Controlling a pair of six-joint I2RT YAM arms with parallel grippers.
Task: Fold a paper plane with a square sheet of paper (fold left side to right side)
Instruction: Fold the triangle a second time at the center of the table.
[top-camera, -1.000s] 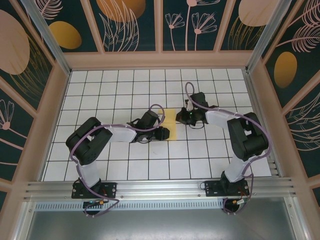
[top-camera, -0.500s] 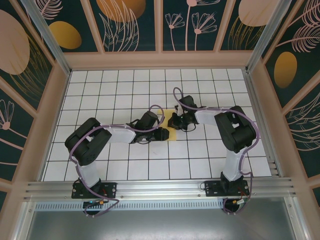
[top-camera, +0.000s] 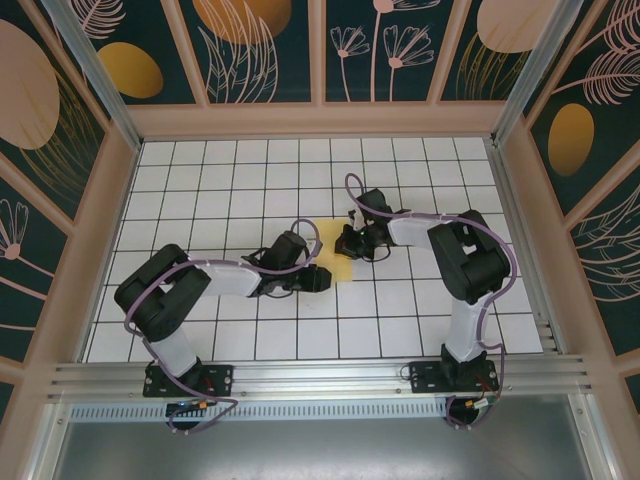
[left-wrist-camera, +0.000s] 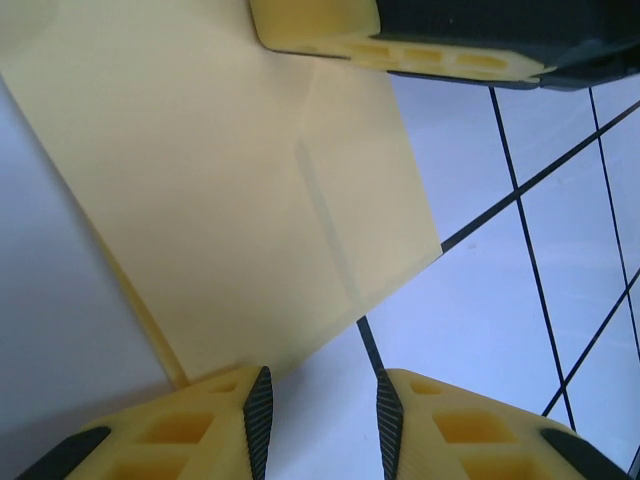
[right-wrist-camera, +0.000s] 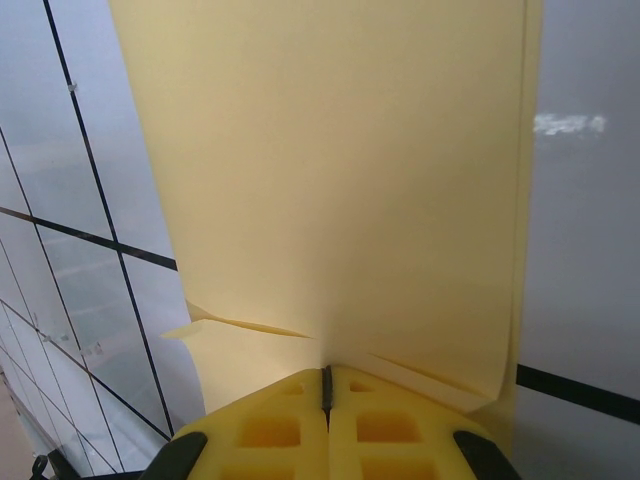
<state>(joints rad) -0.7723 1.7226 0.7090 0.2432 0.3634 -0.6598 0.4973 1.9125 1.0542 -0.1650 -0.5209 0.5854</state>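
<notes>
The square sheet of paper (top-camera: 342, 266) lies yellow on the white grid near the table's middle, folded over on itself, with a crease (left-wrist-camera: 325, 225) running along it. My right gripper (top-camera: 348, 243) rests on the sheet's far part. Its jaws (right-wrist-camera: 326, 375) are shut, tips pinching the paper (right-wrist-camera: 340, 170), whose right edge curls up in a fold. My left gripper (top-camera: 322, 278) sits at the sheet's near left corner. It is open (left-wrist-camera: 322, 410), with bare table between the pads and the paper's edge (left-wrist-camera: 250, 180) just beside the left one. One right fingertip (left-wrist-camera: 400, 45) shows at the top.
The white tiled table (top-camera: 200, 200) has black grid lines and is boxed in by wooden walls (top-camera: 320, 120) at the back and both sides. A metal rail (top-camera: 320, 375) runs along the near edge by the arm bases. Both forearms lie low over the middle tiles.
My right gripper has slid left onto the paper and stayed shut. My left arm has drawn back toward the near left, its gripper now at the sheet's corner.
</notes>
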